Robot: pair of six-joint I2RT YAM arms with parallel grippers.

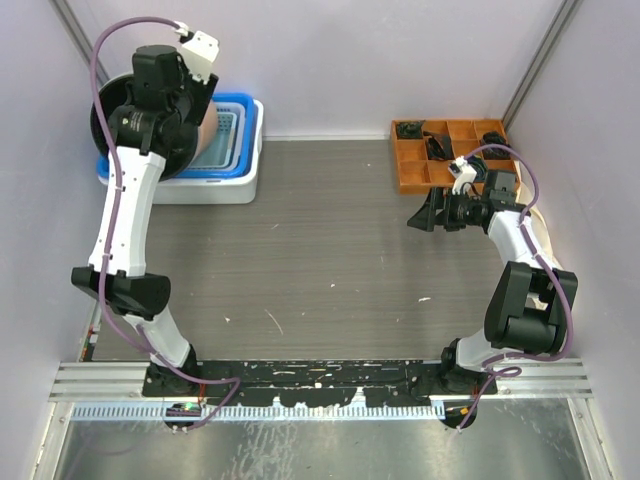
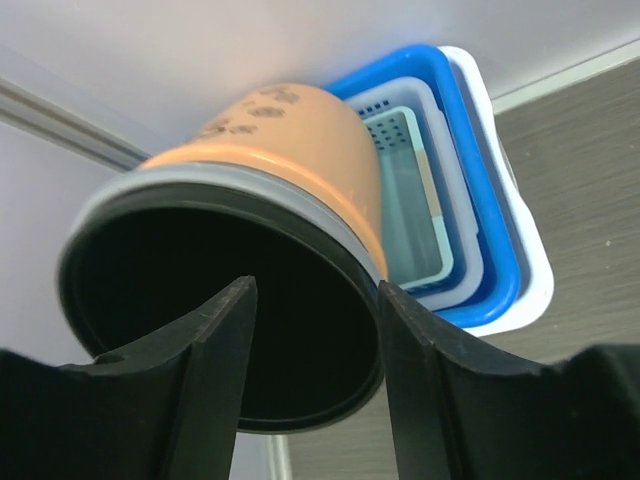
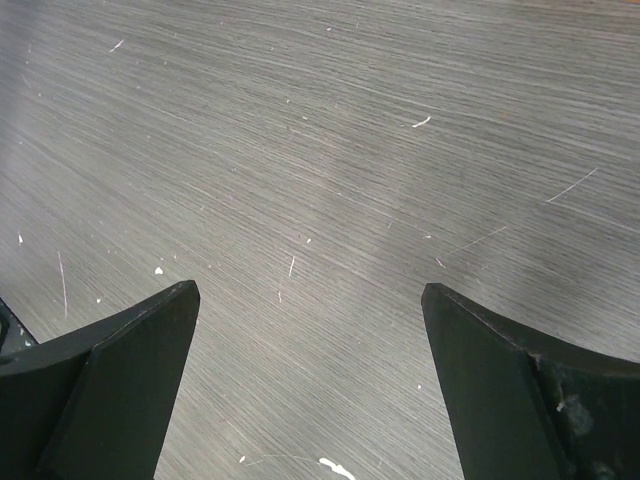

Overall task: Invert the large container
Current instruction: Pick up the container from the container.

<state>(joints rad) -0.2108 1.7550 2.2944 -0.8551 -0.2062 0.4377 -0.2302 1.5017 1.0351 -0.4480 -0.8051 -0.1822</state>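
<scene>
Large container (image 2: 290, 140), orange-walled with a grey rim and a dark interior. It lies tilted at the far left of the table, its mouth turned toward the left wrist camera and its closed end pointing at the nested baskets behind it. From above, a pale strip of its wall (image 1: 205, 130) and part of its dark mouth show past the arm.

Left gripper (image 2: 313, 285): the jaws are narrowed about the near side of the rim. One finger (image 2: 215, 370) shows against the dark interior and the other (image 2: 410, 380) lies outside the wall, but the container is not yet held.

Behind the container sits a blue basket (image 2: 480, 200), with a paler perforated basket (image 2: 410, 200) nested inside it and a white tub (image 2: 530, 270) around both.

Right gripper (image 3: 308, 290): the jaws are spread wide with nothing between them. It hangs above the bare grey table (image 1: 330, 260), well apart from the container and near an orange compartment tray (image 1: 410, 170) of small dark parts at the far right.
</scene>
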